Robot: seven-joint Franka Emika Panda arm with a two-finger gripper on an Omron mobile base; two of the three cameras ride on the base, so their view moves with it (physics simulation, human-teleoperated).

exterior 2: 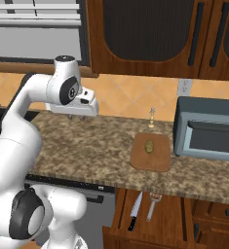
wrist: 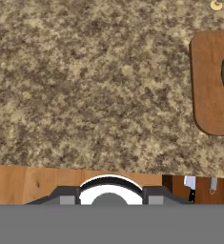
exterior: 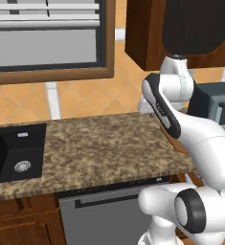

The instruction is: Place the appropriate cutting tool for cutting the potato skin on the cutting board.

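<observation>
Above the speckled table hangs the gripper, pointing down; whether it is wide or narrow I cannot tell. To its right, well apart, the cutting board lies flat with the potato on it. Below the board, in an open drawer, lie a knife and a peeler.
</observation>
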